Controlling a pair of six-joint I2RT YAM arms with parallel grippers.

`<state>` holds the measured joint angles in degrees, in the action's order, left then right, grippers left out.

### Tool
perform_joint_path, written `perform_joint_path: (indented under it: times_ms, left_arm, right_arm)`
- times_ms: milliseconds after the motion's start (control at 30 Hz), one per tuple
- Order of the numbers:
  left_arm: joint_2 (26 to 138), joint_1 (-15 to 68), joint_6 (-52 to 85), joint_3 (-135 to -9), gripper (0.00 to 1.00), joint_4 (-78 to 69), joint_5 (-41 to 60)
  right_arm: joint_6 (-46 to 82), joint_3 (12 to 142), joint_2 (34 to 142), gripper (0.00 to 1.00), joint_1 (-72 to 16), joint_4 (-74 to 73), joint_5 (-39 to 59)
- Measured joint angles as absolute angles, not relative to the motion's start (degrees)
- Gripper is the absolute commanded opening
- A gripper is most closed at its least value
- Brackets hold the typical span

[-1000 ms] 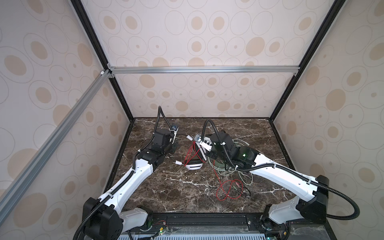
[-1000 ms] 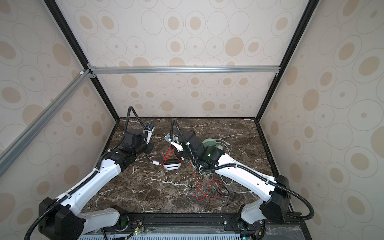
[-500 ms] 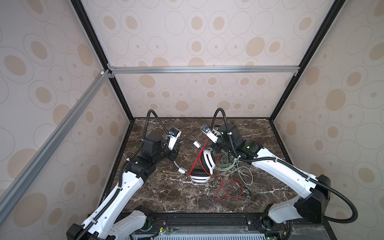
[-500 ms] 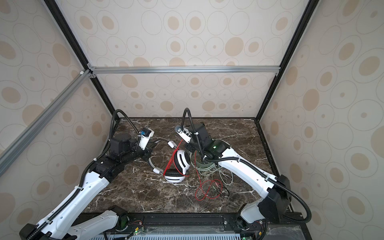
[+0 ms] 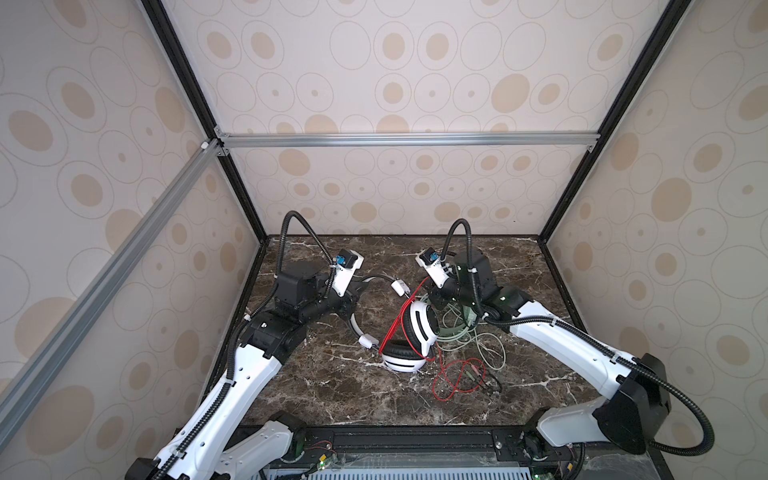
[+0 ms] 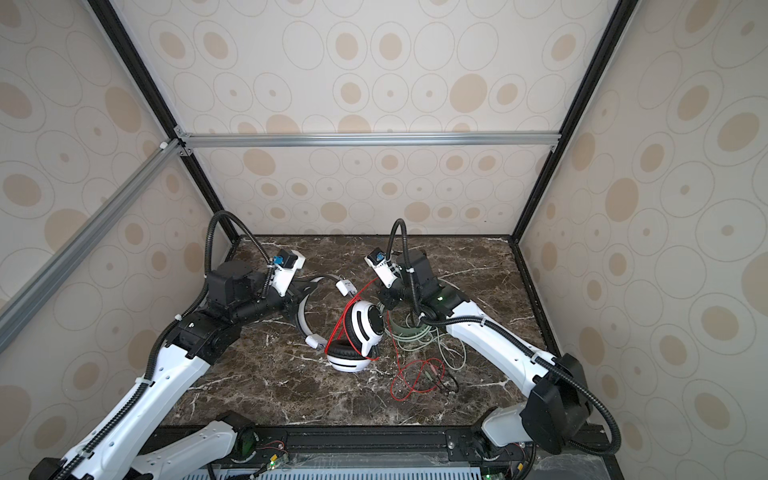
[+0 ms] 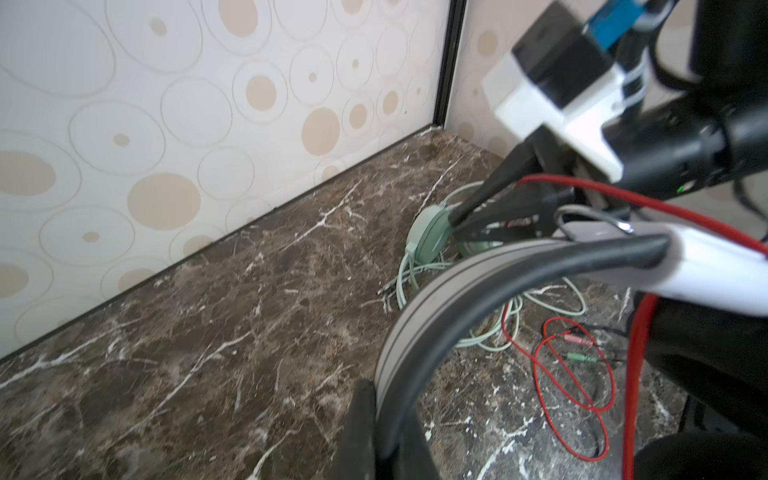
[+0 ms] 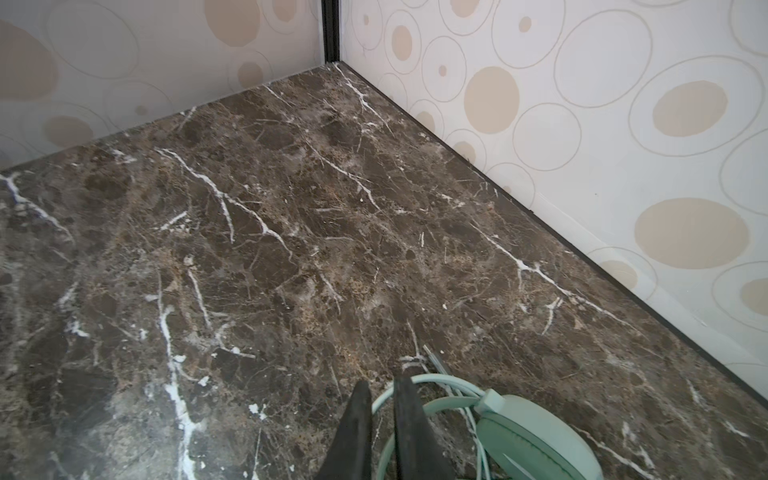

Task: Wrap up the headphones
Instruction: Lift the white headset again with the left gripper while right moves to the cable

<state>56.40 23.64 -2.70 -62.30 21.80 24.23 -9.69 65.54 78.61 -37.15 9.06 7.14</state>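
Observation:
The white headphones (image 5: pixel 422 328) (image 6: pixel 365 328) with black pads stand mid-table, one cup upright and the other lying flat. My left gripper (image 5: pixel 358 293) (image 6: pixel 305 291) (image 7: pixel 388 399) is shut on their grey headband (image 7: pixel 419 316). Their red cord (image 5: pixel 457 378) (image 6: pixel 415 378) rises through my right gripper and pools on the marble. My right gripper (image 5: pixel 434 299) (image 6: pixel 386 299) (image 8: pixel 383 384) hovers over the mint-green headphones (image 8: pixel 536 440) (image 7: pixel 428 232). A narrow gap shows between its fingers, with the red cord running through it. The right arm hides most of the green set in both top views.
The green cord (image 5: pixel 490 349) (image 6: pixel 451 353) lies in loose loops beside the red one, near the right arm's forearm. The dark marble table (image 8: pixel 291 208) is closed in by patterned walls (image 8: pixel 623 124) at the back and both sides.
Both arms drew apart from the middle. The left gripper pulled the headband toward the front, tipping one white cup upright. The right gripper moved back over the green set and its fingers parted slightly.

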Motion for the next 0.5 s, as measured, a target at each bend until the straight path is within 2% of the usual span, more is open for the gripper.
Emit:
perform_joint_path:
  times_ms: [500]
  left_arm:
    - [58.92,23.62,7.03,-73.10,0.00,15.84,28.71]
  right_arm:
    - [2.31,54.48,76.62,0.17,-37.15,-10.17,16.05]
